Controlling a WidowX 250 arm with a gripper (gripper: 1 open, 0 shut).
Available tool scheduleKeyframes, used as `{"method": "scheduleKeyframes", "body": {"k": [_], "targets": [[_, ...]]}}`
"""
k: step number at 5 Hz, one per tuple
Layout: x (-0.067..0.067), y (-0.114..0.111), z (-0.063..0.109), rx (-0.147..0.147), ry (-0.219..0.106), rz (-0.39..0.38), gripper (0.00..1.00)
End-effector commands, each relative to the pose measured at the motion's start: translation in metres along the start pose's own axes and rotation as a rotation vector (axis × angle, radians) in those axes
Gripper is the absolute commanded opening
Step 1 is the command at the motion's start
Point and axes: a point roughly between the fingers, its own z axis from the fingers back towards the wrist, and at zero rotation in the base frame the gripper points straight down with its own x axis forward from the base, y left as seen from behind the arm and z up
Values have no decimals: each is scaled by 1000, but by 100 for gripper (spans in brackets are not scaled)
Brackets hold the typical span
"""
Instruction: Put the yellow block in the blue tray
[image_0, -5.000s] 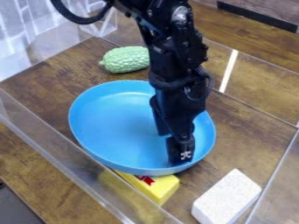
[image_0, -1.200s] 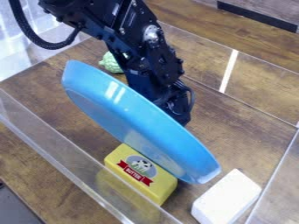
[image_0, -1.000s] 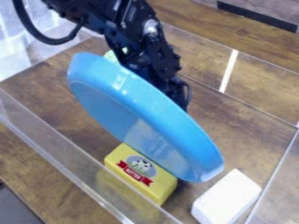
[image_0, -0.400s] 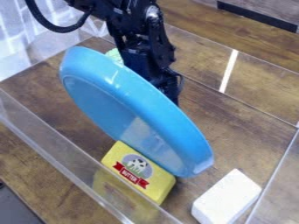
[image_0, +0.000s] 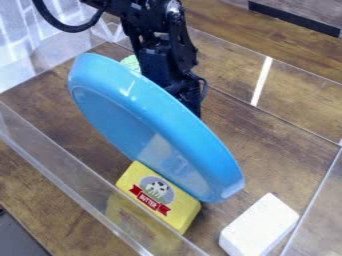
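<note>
Leaning steeply on its edge, a blue tray (image_0: 140, 125) looms over the yellow block (image_0: 158, 197) beside the clear wall (image_0: 80, 185). What is the risk nearest us?

The block lies on the table (image_0: 40, 150) at the tray's lower rim, outside it. A slip of the tray could bring that rim down on the block or shove it against the wall, leaving little room for a grasp.

And the white block (image_0: 259, 226), just to the right in the picture?

A tray sliding that way could knock it, or come to rest propped on it, tilted and unfit to receive anything.

Farther back, what of the robot's claw?

Hidden behind the tray; how wide it stands, and whether it grips the rim, cannot be told. If it is merely pushing, the tray may topple as the arm (image_0: 158, 45) withdraws. Beyond, a green lump (image_0: 131, 64), partly covered, could snag a careless backward swing.
</note>
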Motion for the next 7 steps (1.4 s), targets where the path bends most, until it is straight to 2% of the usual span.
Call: {"method": "scheduleKeyframes", "body": {"k": [1,3,5,6,7], "targets": [[-7,-7,6,-42,49,-13,100],[-9,-6,-1,-55,58,-31,100],[-11,-5,0,-61,68,-62,100],[-6,-16,2,-64,62,-28,100],[-10,-11,6,-66,70,-62,100]]}}
